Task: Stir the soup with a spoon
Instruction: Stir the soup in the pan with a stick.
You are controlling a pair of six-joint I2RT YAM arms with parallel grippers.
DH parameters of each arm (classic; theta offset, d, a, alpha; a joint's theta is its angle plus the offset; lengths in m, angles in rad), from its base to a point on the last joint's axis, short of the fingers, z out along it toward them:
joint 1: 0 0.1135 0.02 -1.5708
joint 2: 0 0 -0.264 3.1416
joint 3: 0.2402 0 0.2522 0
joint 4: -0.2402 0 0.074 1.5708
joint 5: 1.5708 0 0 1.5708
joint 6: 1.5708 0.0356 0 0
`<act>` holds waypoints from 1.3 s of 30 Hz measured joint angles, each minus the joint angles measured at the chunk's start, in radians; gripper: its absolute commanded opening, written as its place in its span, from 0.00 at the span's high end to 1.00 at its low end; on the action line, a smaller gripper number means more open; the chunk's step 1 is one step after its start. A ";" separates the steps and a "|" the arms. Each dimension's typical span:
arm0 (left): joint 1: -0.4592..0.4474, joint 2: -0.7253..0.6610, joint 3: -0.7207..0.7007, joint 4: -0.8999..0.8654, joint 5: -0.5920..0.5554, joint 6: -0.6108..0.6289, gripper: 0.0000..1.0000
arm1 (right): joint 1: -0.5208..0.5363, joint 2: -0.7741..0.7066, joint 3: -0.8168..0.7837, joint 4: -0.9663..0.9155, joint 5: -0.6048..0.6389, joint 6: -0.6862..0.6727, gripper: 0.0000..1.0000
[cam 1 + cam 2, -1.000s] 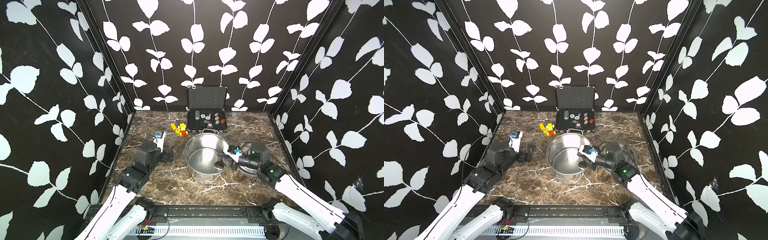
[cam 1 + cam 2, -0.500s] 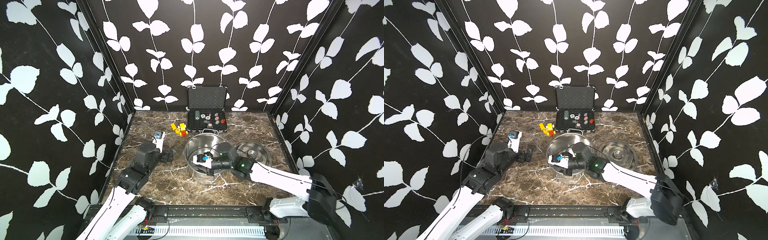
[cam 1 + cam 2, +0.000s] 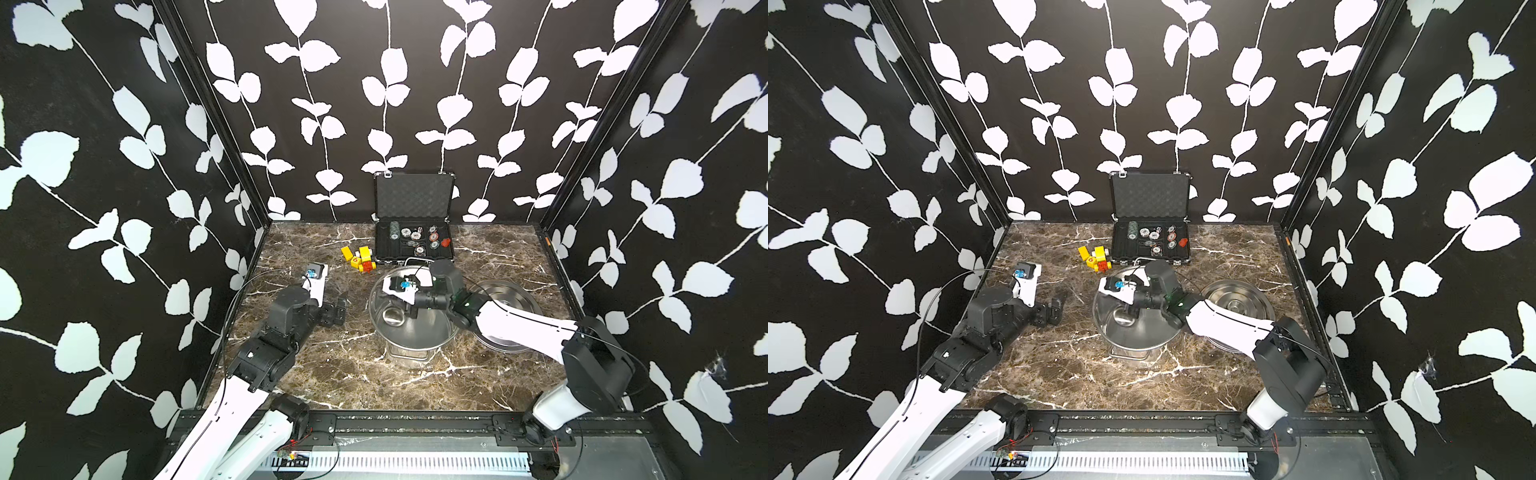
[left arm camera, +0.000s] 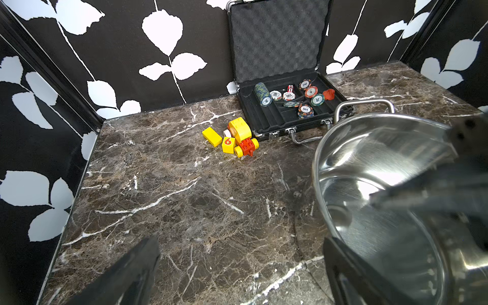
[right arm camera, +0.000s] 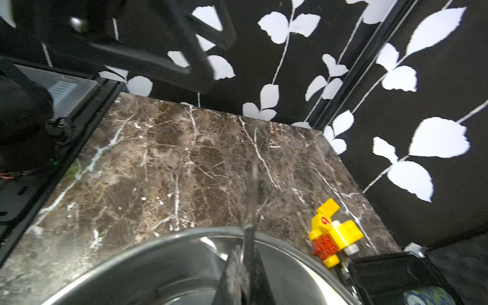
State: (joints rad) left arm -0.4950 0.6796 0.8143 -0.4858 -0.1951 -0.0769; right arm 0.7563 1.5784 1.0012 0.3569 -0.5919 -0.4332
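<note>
Spoon (image 3: 392, 318): a steel ladle. In both top views its small bowl sits low inside the pot (image 3: 419, 338), on the 9 o'clock side of the floor. In the right wrist view the handle (image 5: 252, 195) is a thin, blurred strip crossing the pot rim.

Right jaws: together, clamped on the spoon handle and hanging over the pot mouth. The right arm (image 3: 519, 324) reaches in from 4 o'clock.

Pot: mid-bench (image 3: 353, 374), with loop handles at 12 and 6 o'clock. The inside is bare shiny steel and we see no liquid.

Handling, as we judge it:
- The spoon looks stiff, light and slick.
- The narrow handle could swivel between the pads if the bowl snags the wall.
- The best hold is across the flat of the handle, up from the bowl, as it appears to be held now.
- With nothing in the pot there will be little drag.
- An empty pot may skate on polished stone if it is pushed sideways.

Lid (image 3: 507, 291): flat on the bench at the pot's 3 o'clock. The arm hides the gap, so we cannot tell whether the two touch.

Left jaws: wide apart and empty, near the pot at its 9 o'clock, at the end of the left arm (image 3: 286, 320).

Further out, an open case (image 3: 413, 195) of chips sits at 12 o'clock and toy bricks (image 3: 359, 258) at 11.
</note>
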 measured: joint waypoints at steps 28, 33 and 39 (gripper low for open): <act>0.000 0.066 0.000 0.015 0.024 -0.010 0.01 | -0.179 -0.664 -0.338 -0.318 -0.027 0.072 1.00; 0.000 0.066 0.000 0.021 0.027 -0.010 0.01 | -0.068 -0.638 -0.338 -0.306 -0.014 0.093 1.00; 0.000 0.063 0.000 0.021 0.027 -0.009 0.01 | 0.071 -0.482 -0.262 -0.258 0.005 0.093 1.00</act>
State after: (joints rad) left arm -0.4950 0.7429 0.8146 -0.4652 -0.1680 -0.0860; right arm 0.8276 1.0962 0.7391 0.0990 -0.5869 -0.3397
